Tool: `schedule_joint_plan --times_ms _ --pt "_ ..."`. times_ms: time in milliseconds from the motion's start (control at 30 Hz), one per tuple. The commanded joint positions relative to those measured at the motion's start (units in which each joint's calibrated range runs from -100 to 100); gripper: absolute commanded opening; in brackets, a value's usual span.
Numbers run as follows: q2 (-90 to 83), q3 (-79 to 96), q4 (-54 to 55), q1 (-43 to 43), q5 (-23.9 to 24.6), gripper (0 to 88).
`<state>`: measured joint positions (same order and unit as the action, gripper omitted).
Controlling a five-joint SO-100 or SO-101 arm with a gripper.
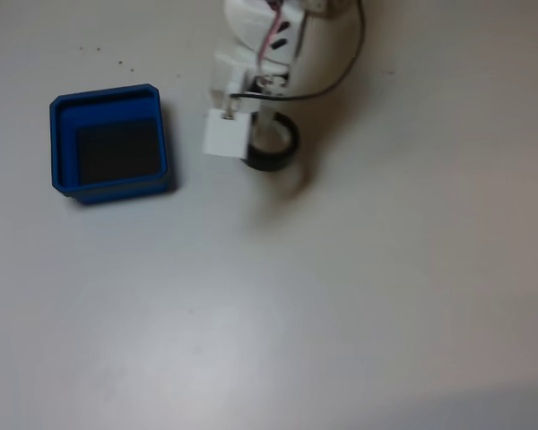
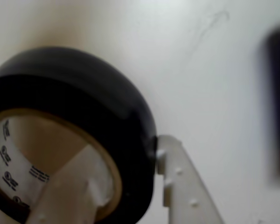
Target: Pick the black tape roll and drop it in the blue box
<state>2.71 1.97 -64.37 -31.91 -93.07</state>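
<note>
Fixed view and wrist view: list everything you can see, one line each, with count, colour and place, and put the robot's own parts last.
Black tape roll with pale beige inner core: one, black; held above the table right of the box in the fixed view, with one gripper finger inside its core and one outside in the wrist view.
Bright blue square plastic box with dark bottom: one, blue; left part of the table in the fixed view, nothing in it.
White table: one, white; under everything.
Black cable: one, black; running along the arm.
White arm: one, white; top centre of the fixed view.
Gripper: one, white; straddling the roll's wall.
</note>
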Motion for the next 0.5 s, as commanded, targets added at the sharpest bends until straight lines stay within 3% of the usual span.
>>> schedule_joint_plan --times_ms 0,267,467 --pt "-3.96 -2.42 0.42 -6.73 -0.18 0.7" --pt "-3.71 -5.93 0.92 -20.11 -0.27 0.7" --pt "-3.46 -6.82 7.52 -24.41 -0.36 0.7"
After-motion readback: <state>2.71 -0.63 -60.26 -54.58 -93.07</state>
